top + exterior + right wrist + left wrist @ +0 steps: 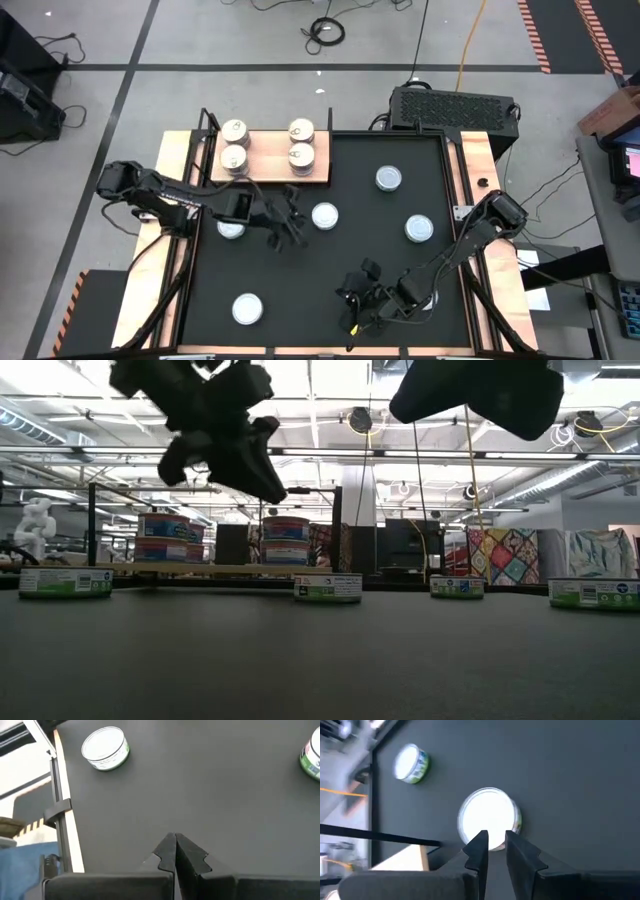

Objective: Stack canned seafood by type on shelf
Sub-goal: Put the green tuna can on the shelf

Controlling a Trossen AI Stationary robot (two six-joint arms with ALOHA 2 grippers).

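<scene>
The shelf (pixel 270 156) is a pale wooden board at the mat's far left and carries canned seafood in several short stacks (pixel 235 158) (pixel 301 156) (pixel 165 538). More tins stand singly on the black mat (pixel 389 179) (pixel 419 228) (pixel 231 228) (pixel 247 309). My left gripper (pixel 290 228) (pixel 495 842) hangs high over the mat, its fingers a narrow gap apart and holding nothing, just short of a white-lidded tin (pixel 487 817) (pixel 324 216). My right gripper (pixel 355 300) (pixel 175 840) is shut and holds nothing, above the mat near the front edge.
Wooden side strips (pixel 180 170) (pixel 480 170) and a black metal frame (pixel 450 200) border the mat (pixel 330 290). A dark box (pixel 455 105) stands behind the far edge. In the right wrist view a tin (pixel 105 748) stands near the mat's edge rail (pixel 60 805).
</scene>
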